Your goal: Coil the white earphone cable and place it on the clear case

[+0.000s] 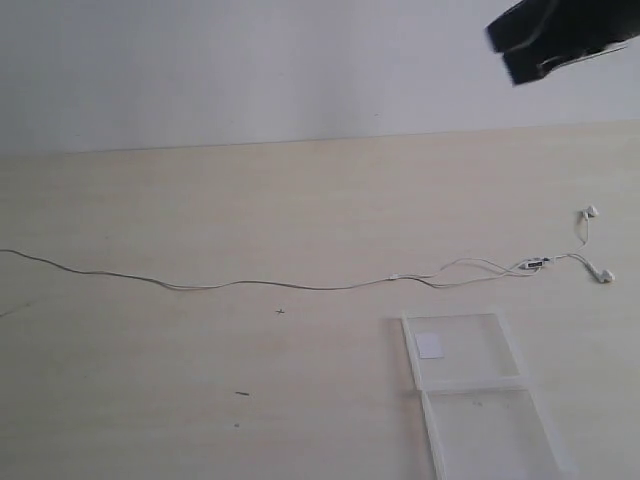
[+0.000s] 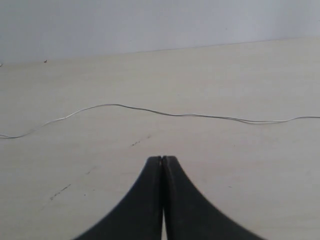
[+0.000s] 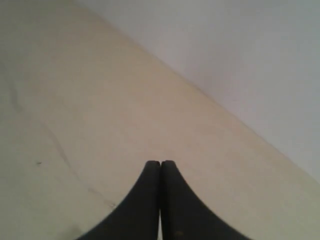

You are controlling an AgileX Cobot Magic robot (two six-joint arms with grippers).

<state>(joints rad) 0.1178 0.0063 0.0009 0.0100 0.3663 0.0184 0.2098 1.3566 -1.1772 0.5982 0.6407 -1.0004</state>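
The white earphone cable [image 1: 300, 287] lies stretched out across the table from the far left to the right, ending in two earbuds [image 1: 602, 274] and a small inline remote [image 1: 535, 264]. The clear case [image 1: 505, 345] lies open and flat at the lower right, a white sticker inside it. My left gripper [image 2: 163, 159] is shut and empty, hovering short of a stretch of the cable [image 2: 150, 110]. My right gripper [image 3: 160, 163] is shut and empty over bare table; a dark part of the right arm [image 1: 560, 35] shows at the exterior view's top right.
A pale wooden table [image 1: 200, 200] runs back to a plain white wall [image 1: 250, 60]. A few small dark specks [image 1: 242, 393] lie on the table below the cable.
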